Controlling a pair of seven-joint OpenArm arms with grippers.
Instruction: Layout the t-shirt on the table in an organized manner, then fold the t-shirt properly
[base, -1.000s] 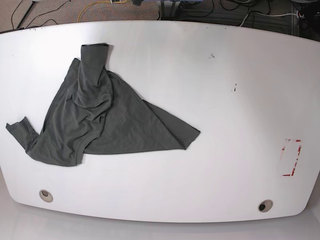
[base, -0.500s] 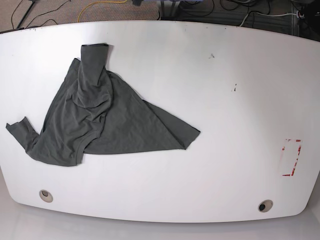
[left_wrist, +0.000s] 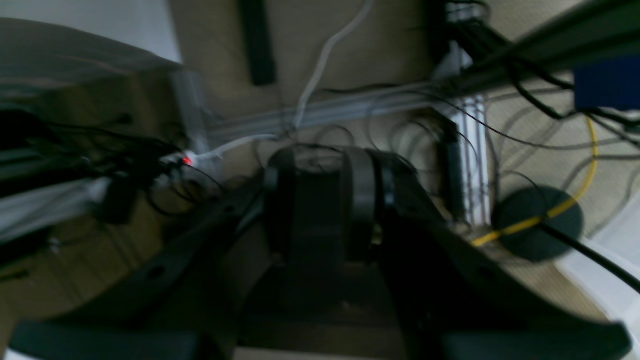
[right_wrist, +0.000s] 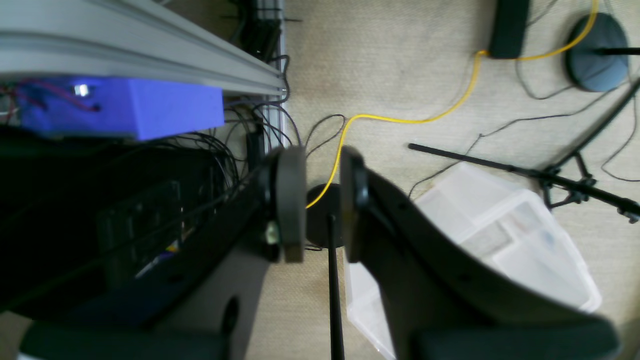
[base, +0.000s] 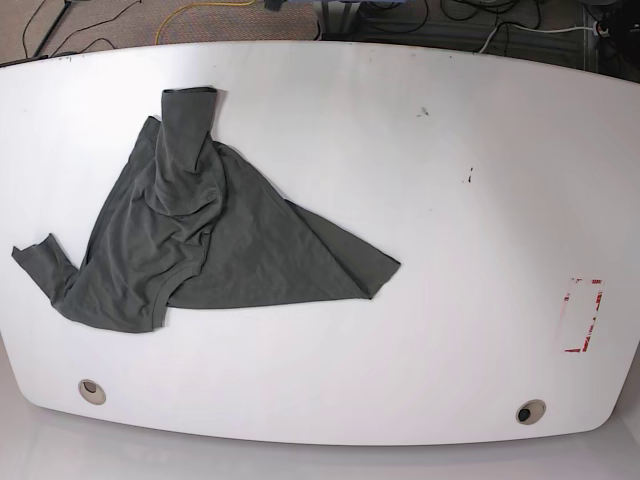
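The dark charcoal-grey t-shirt (base: 200, 240) lies crumpled on the left half of the white table (base: 450, 250), with one sleeve toward the far edge and one at the left edge. Neither gripper shows in the base view. In the left wrist view, my left gripper (left_wrist: 322, 200) hangs over the floor, blurred, its fingers a narrow gap apart with nothing in them. In the right wrist view, my right gripper (right_wrist: 324, 200) is also over the floor, its fingers a narrow gap apart and empty.
Two grommet holes (base: 92, 391) (base: 530, 411) sit near the table's front edge, and a red-and-white marking (base: 583, 315) at the right. Below the right gripper are a clear plastic bin (right_wrist: 500, 240), a yellow cable (right_wrist: 400, 119) and a stand base.
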